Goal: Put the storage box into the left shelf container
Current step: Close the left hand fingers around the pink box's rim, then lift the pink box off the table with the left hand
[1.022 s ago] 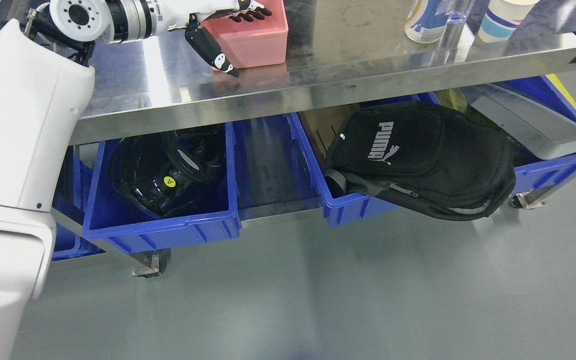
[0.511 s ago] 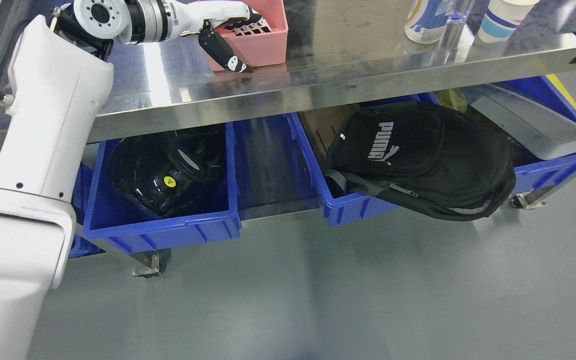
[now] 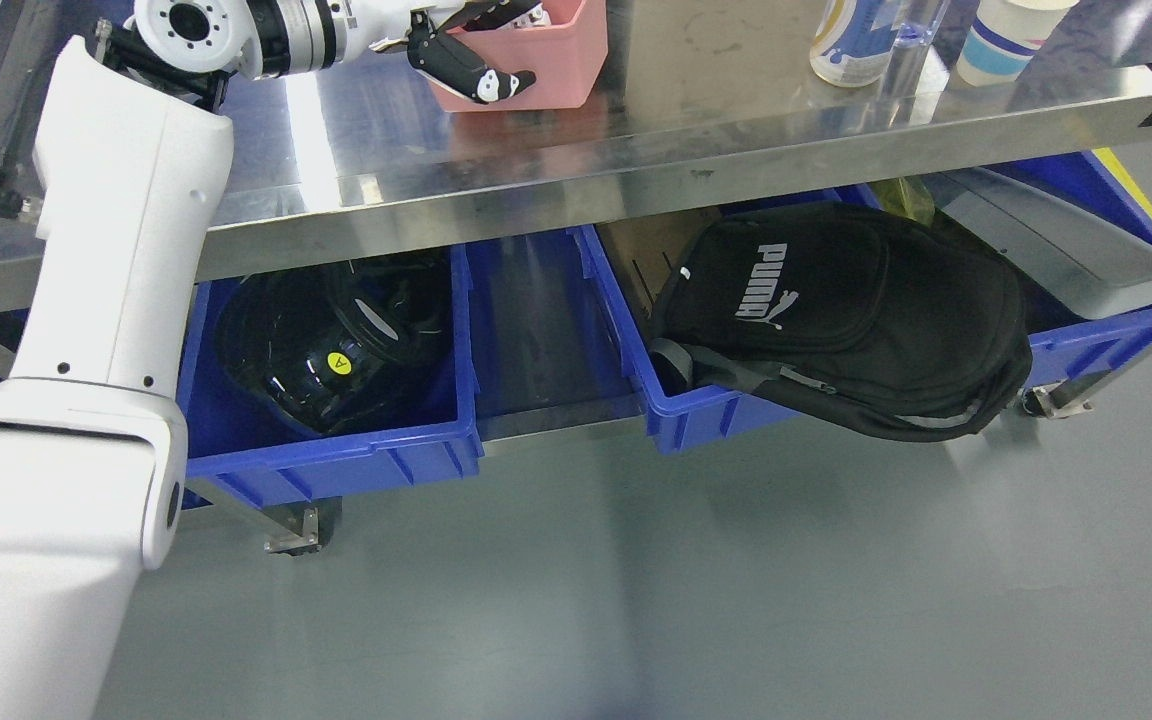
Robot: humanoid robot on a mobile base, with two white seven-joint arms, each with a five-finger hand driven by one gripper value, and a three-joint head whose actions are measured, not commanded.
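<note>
**Pink storage box in left-hand grasp, above the worktop**

- Left hand (image 3: 471, 45): reaches in over the steel worktop (image 3: 636, 150). Its fingers (image 3: 481, 80) are closed over the near wall of the pink storage box (image 3: 546, 60), thumb outside and the others hooked inside the rim, a pinch that appears meant to carry the box by one wall.
- Storage box: at the top edge of the view, tilted and apparently lifted off the worktop; its upper part is cut off, contents not visible.
- Left shelf container (image 3: 336, 440): blue bin on the lower shelf, well apart from the box and partly under the worktop's edge. It already holds a black helmet-like object (image 3: 336, 350); free room is hard to judge.
- Right blue bin (image 3: 696, 410): carries a black Puma backpack (image 3: 836, 310) spilling over its front.
- Bottle (image 3: 851, 40) and cup (image 3: 1011, 35): cropped at the top.
- Right hand: not visible.
</note>
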